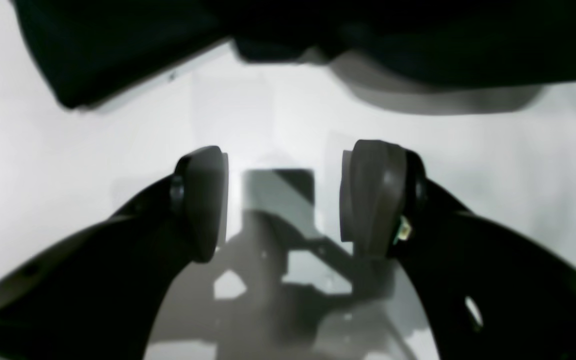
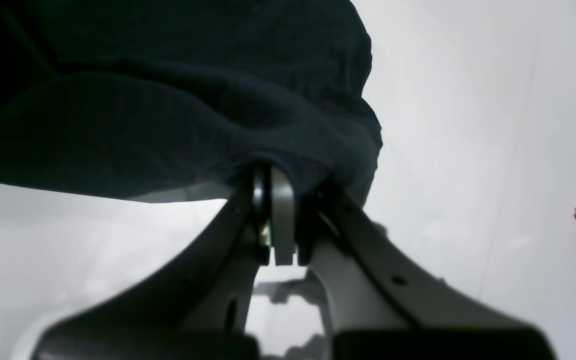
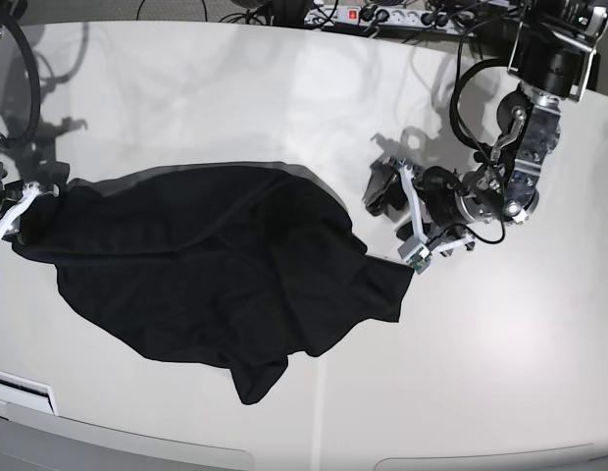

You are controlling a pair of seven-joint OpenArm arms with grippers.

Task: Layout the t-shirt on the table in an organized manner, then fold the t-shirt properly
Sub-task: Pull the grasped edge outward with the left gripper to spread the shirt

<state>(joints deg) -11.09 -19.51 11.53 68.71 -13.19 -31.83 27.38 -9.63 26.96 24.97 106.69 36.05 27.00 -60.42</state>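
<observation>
Base view: one t-shirt [image 3: 216, 265], one table [image 3: 500, 373]; left gripper [image 1: 284, 200] gapes empty, right gripper [image 2: 279, 175] pinches shirt hem.

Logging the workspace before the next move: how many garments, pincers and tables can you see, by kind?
Garments: 1, the black t-shirt, rumpled.
Pincers: 2, the left pincer, open and empty, and the right pincer, shut on the shirt's edge.
Tables: 1, the white table.
Total: 4.
</observation>
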